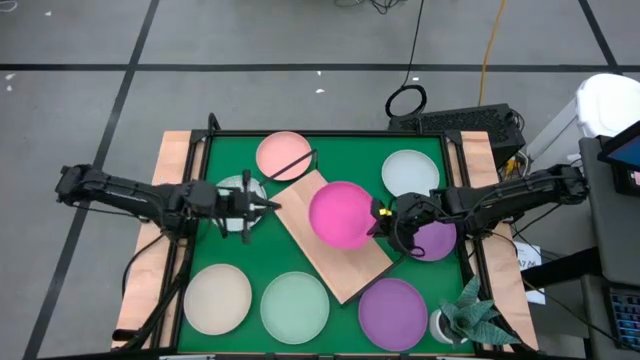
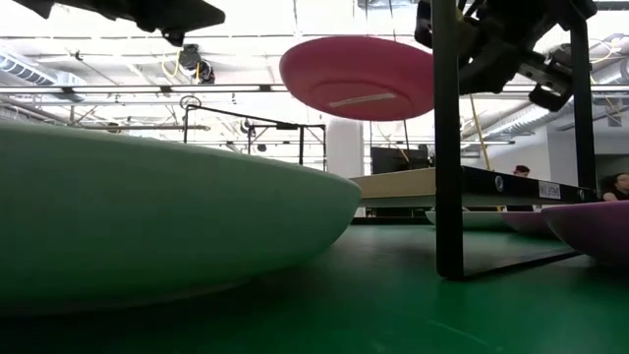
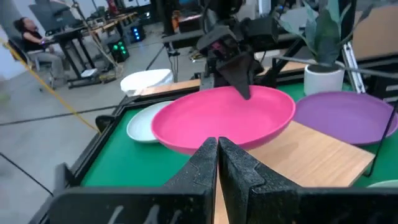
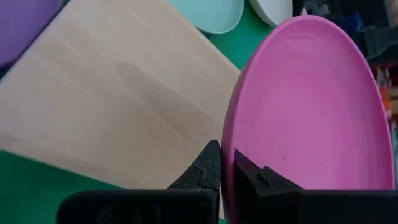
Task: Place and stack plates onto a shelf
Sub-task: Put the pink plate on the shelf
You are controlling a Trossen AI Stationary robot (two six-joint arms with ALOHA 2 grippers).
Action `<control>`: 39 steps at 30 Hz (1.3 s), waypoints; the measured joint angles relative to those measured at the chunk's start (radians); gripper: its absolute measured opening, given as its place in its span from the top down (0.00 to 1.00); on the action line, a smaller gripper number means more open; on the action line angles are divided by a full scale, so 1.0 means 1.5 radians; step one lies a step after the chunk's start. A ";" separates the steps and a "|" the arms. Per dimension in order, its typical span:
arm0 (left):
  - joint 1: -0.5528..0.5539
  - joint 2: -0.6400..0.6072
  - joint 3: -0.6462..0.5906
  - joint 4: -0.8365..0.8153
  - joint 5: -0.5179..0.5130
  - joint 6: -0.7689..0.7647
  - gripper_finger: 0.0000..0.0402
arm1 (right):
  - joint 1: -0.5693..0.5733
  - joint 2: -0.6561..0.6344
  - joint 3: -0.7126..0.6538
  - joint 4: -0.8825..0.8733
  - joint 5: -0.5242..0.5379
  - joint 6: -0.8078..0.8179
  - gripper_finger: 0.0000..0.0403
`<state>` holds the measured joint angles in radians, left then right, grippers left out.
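Observation:
The magenta plate point(image 1: 342, 213) hangs in the air above the light wood shelf point(image 1: 318, 262), which lies slantwise on the green mat. My right gripper point(image 1: 381, 215) is shut on the plate's right side. In the low view the plate point(image 2: 359, 77) floats well above the shelf board point(image 2: 413, 183). My left gripper point(image 1: 266, 207) is shut and empty. It hovers by the shelf's left edge, over a pale plate point(image 1: 238, 190), its fingers point(image 3: 217, 158) pointing at the magenta plate point(image 3: 224, 115). My right gripper pinches the magenta plate's rim point(image 4: 231, 134) on the side toward the table's right, one finger on the inner face and one on the underside. The fingers come slanting down from the right. The plate is lifted clear of the shelf, nearly level.
Loose plates lie on the mat: salmon pink point(image 1: 285, 155), pale blue point(image 1: 410, 172), purple point(image 1: 437, 242) under my right arm, purple point(image 1: 393, 312), mint point(image 1: 295, 307), beige point(image 1: 218, 298). A potted plant point(image 1: 465, 318) stands at the near right corner. The shelf's black wire frame point(image 2: 447, 138) rises nearby.

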<state>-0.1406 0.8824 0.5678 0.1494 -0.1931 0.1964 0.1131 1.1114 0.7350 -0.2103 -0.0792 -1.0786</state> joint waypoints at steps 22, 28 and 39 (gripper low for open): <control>-0.039 0.172 0.052 0.073 -0.030 0.036 0.63 | 0.000 0.000 -0.020 -0.074 -0.095 -0.136 0.98; -0.039 0.166 0.052 0.075 -0.049 0.029 0.63 | 0.000 -0.001 -0.042 -0.071 -0.175 -0.188 0.97; -0.038 0.166 0.052 0.078 -0.072 0.021 0.63 | 0.000 -0.001 -0.112 -0.031 -0.211 -0.281 0.97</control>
<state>-0.1978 1.1313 0.6453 0.2657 -0.3007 0.2275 0.1131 1.1107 0.5666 -0.2564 -0.3962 -1.4995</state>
